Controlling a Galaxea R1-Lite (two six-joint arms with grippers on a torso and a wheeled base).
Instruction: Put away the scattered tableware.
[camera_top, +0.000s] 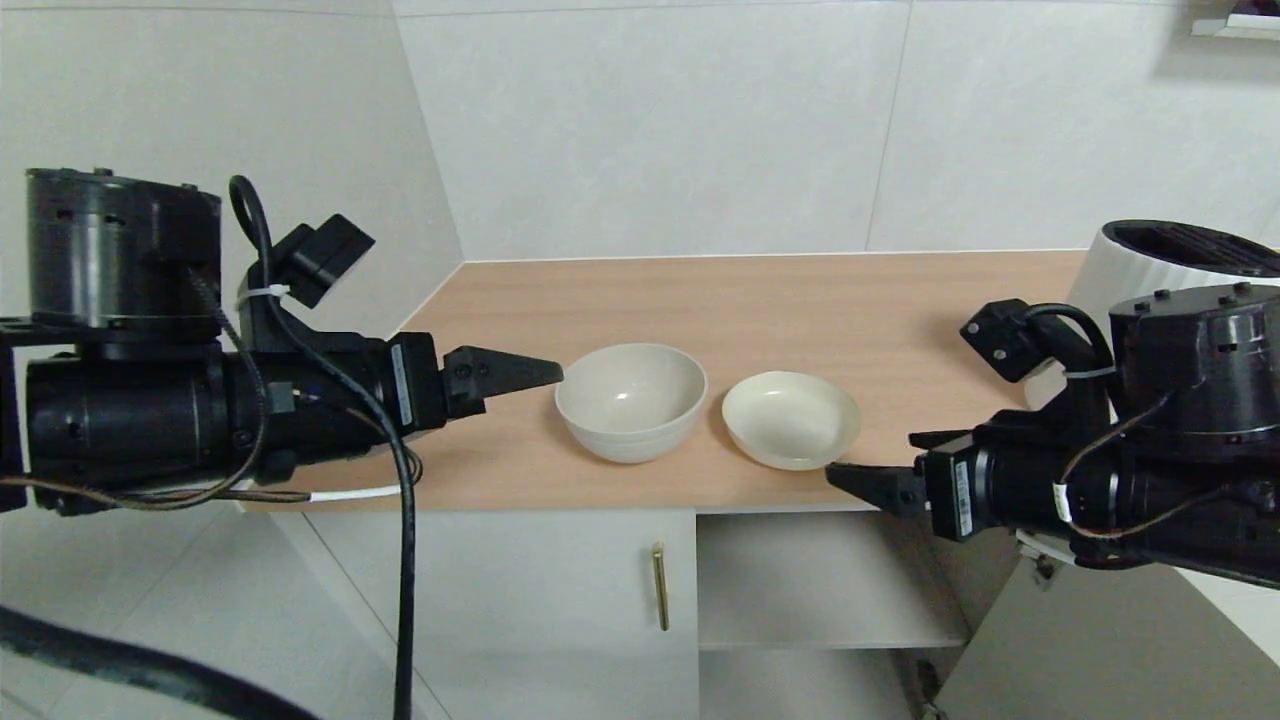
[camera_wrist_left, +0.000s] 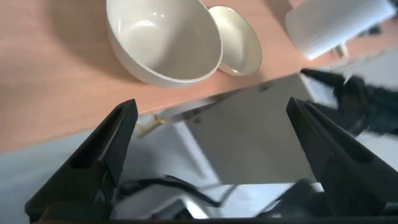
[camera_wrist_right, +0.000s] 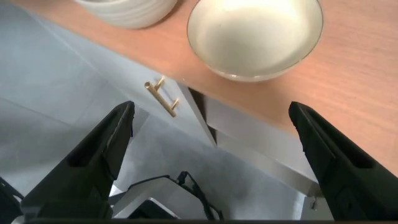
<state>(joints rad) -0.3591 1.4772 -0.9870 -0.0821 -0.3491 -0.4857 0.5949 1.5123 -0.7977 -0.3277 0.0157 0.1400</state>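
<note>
Two cream bowls stand side by side on the wooden counter (camera_top: 760, 310): a deep bowl (camera_top: 631, 400) and, to its right, a shallow bowl (camera_top: 791, 419). My left gripper (camera_top: 545, 373) hovers just left of the deep bowl, open and empty, pointing at its rim. My right gripper (camera_top: 868, 462) sits at the counter's front edge, just right of the shallow bowl, also open and empty. The left wrist view has the deep bowl (camera_wrist_left: 165, 37) and shallow bowl (camera_wrist_left: 239, 43) beyond the open left gripper (camera_wrist_left: 210, 104). The right wrist view has the shallow bowl (camera_wrist_right: 255, 34) ahead of the open right gripper (camera_wrist_right: 210, 107).
A white cylindrical appliance (camera_top: 1150, 270) stands on the counter's right end, behind my right arm. Below the counter are a closed cabinet door with a gold handle (camera_top: 660, 585) and an open shelf compartment (camera_top: 820, 580). Tiled walls bound the back and left.
</note>
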